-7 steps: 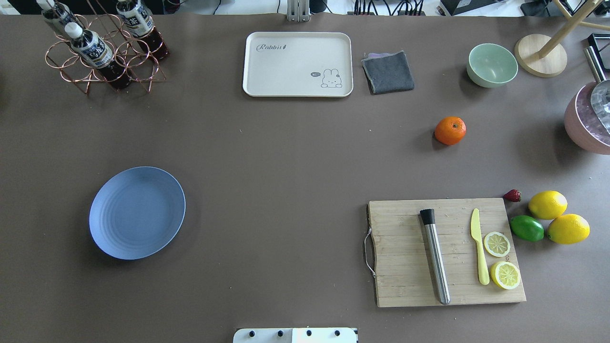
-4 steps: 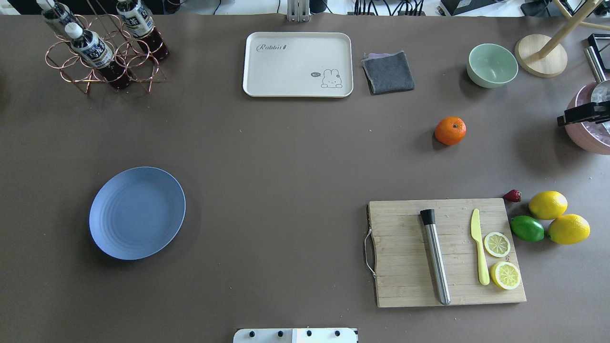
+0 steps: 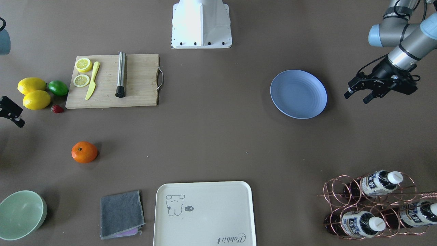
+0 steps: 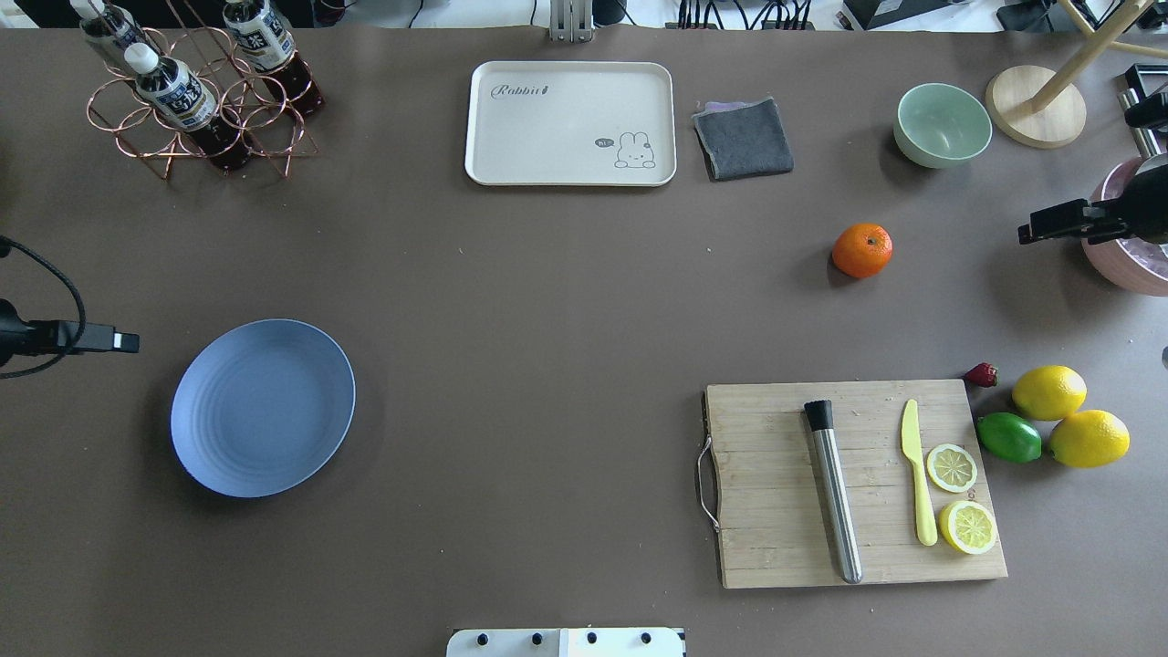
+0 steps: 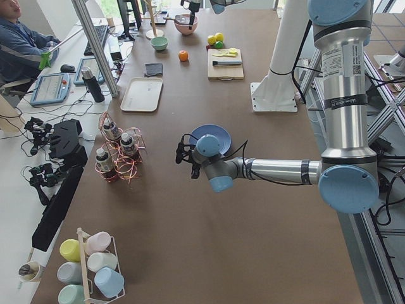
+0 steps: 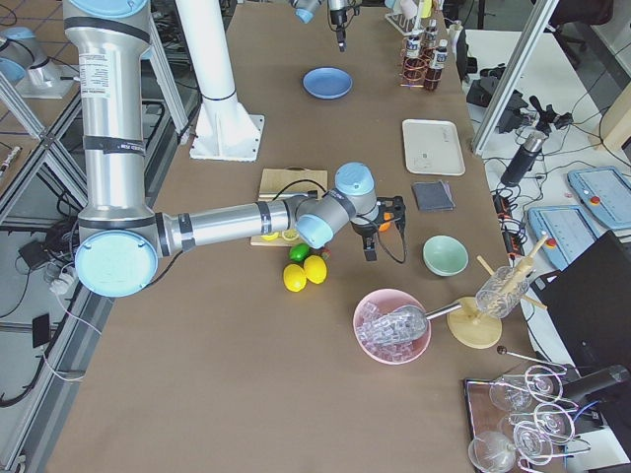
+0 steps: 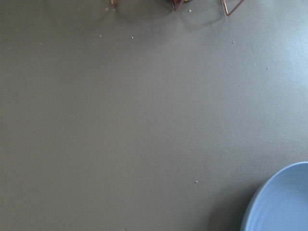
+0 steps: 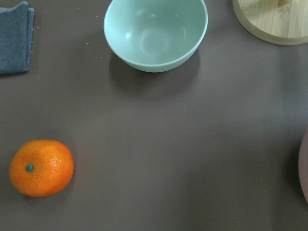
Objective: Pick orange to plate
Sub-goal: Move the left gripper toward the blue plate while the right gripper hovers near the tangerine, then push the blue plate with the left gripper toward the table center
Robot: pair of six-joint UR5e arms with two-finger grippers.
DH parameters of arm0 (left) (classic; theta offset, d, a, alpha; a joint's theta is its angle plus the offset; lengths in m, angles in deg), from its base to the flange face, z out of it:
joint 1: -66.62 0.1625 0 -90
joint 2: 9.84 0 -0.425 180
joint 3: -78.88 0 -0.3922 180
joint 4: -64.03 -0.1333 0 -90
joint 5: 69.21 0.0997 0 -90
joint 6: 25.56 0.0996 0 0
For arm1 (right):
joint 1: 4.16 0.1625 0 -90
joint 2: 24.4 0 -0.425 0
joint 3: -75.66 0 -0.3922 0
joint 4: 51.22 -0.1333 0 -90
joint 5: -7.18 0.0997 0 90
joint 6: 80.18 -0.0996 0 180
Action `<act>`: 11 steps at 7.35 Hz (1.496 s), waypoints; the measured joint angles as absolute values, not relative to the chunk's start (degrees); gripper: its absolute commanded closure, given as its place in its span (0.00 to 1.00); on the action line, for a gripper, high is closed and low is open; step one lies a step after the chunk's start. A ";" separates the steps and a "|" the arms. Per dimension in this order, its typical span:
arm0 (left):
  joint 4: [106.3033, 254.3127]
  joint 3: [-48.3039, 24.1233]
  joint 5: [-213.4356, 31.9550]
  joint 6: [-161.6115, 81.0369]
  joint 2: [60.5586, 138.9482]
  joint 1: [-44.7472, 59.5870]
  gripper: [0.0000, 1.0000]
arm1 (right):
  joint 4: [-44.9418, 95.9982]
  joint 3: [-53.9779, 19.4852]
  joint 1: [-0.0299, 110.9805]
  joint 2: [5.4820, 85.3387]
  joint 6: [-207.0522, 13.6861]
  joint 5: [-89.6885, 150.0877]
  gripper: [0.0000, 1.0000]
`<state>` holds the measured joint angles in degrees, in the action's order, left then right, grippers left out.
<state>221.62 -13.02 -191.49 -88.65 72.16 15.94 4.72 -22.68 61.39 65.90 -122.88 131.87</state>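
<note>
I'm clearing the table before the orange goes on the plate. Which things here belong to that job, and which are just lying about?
Part of the job: orange; blue plate.

Just lying about: cutting board with knife, muddler and lemon slices; lemons; lime; strawberry; green bowl; grey cloth; cream tray; bottles.

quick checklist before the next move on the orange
1. Orange lies free on the table, nothing touching it: ok.
2. Plate holds nothing: ok.
3. Right tool above the orange: not ok, it is off to the side by the pink bowl.
4. Right tool open: ok.
5. Left tool off the plate: ok, it is beside the plate and open.
</note>
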 measured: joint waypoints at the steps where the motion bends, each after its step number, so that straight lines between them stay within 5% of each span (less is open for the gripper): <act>1: 223.77 -13.08 -188.13 -92.66 72.16 20.60 0.03 | 4.67 -22.73 61.29 65.88 -122.95 131.87 0.00; 2: 225.43 -13.11 -185.45 -95.32 72.17 24.18 0.10 | 4.65 -22.76 61.27 65.87 -122.97 131.87 0.00; 4: 226.60 -13.11 -183.11 -96.92 72.26 27.26 0.77 | 4.67 -22.77 61.24 65.87 -122.98 131.82 0.00; 5: 226.68 -13.14 -182.87 -96.86 72.33 27.62 1.00 | 4.68 -22.77 61.24 65.87 -122.98 131.81 0.00; 11: 225.40 -13.93 -187.84 -97.24 74.27 22.98 1.00 | 4.68 -22.78 61.23 65.87 -122.97 131.87 0.00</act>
